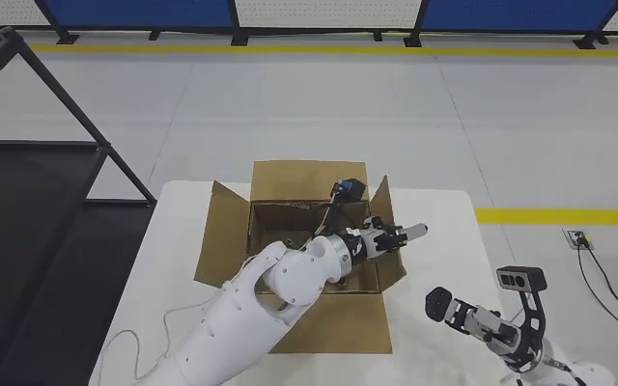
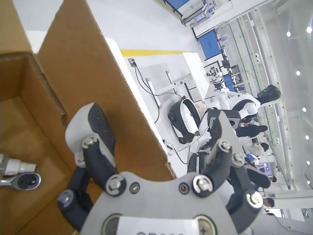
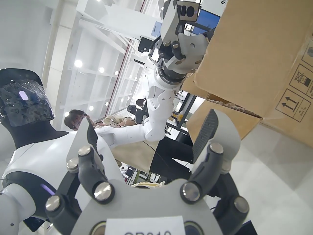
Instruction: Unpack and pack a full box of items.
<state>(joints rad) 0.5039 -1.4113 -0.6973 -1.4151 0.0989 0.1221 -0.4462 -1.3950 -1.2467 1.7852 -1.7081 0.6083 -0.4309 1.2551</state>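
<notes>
Pads (image 2: 100, 125) of the left jaws stand wide apart and hold nothing, one inside and one outside the right-hand flap of the open cardboard box (image 2: 80, 74), the flap's edge running between them; whether either pad touches the card cannot be told. On the box floor close by lie a ratchet (image 2: 27, 181) with a chrome head and, just beside it, a small white bottle (image 2: 14, 165), both only partly in view. The left arm (image 1: 290, 280) stretches across the box from the near left to that flap. The right jaws, ribbed fingers (image 3: 205, 133) likewise spread wide and empty, are held low over the bench (image 1: 444, 217), off the box's near right corner and apart from the card, facing its printed outer wall. The right arm (image 1: 473, 318) lies by the bench's near right corner. The box sits at the middle of the white bench with all four flaps open, the near one lying flat. Beyond the bench a yellow line (image 1: 546, 215) crosses the pale floor (image 1: 290, 96), and blue panels (image 1: 135, 12) stand along the far side.
</notes>
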